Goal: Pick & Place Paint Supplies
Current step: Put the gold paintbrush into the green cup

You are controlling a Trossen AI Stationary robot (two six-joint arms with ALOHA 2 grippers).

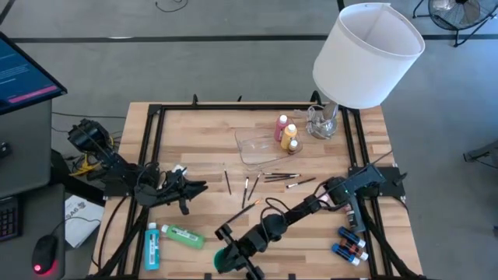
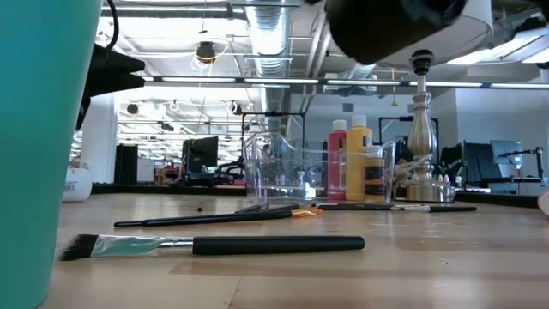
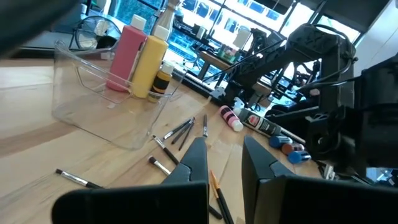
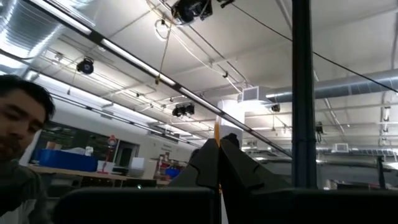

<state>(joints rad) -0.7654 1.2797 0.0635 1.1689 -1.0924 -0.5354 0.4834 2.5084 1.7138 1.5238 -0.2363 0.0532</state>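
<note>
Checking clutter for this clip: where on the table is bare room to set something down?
Bare wood lies left of the clear tray. Crowded: the brushes mid-table, the green bottle by the left hand, the small bottles at right.

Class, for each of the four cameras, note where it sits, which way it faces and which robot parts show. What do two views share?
High: overhead, straight down on the table; both arms.
Low: table height, level toward the tray; arm part above.
Left wrist: behind left gripper, toward tray.
Right wrist: behind right gripper, facing ceiling.
Shared: pink bottle, high and low.
</note>
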